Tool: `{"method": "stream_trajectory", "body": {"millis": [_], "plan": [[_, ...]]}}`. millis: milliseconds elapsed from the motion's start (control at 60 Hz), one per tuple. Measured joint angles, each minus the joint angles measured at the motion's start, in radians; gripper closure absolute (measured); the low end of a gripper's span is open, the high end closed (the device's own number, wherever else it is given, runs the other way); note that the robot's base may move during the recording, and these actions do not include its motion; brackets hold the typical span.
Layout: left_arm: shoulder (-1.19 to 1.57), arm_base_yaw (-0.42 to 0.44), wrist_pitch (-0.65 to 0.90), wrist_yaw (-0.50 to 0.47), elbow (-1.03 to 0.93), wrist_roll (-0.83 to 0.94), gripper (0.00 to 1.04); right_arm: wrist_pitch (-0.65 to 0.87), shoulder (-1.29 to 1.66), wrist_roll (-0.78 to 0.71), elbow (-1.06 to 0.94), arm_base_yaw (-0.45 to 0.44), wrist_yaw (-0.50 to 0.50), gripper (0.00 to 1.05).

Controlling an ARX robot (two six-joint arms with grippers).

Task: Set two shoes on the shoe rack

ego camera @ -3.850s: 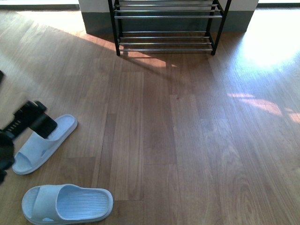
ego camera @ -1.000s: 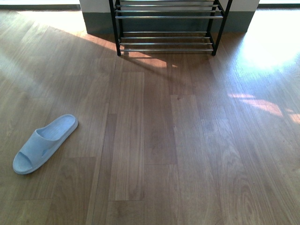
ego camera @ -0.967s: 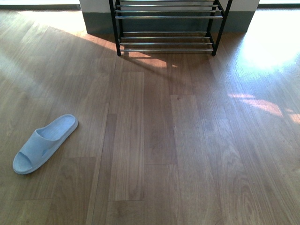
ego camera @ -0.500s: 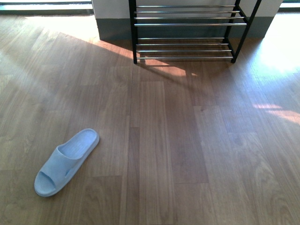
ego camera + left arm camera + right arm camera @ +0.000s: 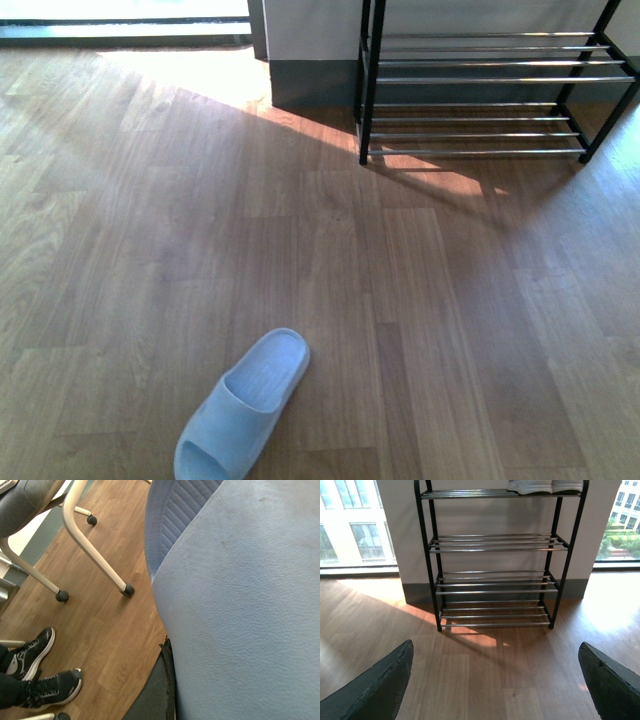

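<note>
**Blue slide (image 5: 243, 405) on the floor, second slide (image 5: 240, 605) held aloft**

The blue slide lay on the wood floor (image 5: 150, 250) at 7 o'clock in the front view. Its heel pointed toward 1 o'clock, where the shoe rack (image 5: 480, 100) stood against the wall (image 5: 310, 30), well apart from it. The second slide filled the left wrist view, clear of the floor. One dark finger of the left gripper (image 5: 160, 680) pressed against its edge and the other finger was hidden, so the grip looked clamped on it. The right gripper (image 5: 495, 647) faced the rack with its fingers spread wide and nothing between them. The rack's top tier carried pale items (image 5: 545, 486) cut off by the frame edge. Compared with half a second earlier, the rack and the floor slide both sat further right in the front view.
</note>
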Motion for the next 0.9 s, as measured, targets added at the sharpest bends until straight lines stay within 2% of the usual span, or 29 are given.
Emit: {"method": "stream_trajectory", "body": {"millis": [900], "plan": [[0.0, 0.0, 0.0, 0.0, 0.0, 0.0, 1.03, 0.0, 0.001, 0.0, 0.0, 0.0, 0.003, 0.09]]}}
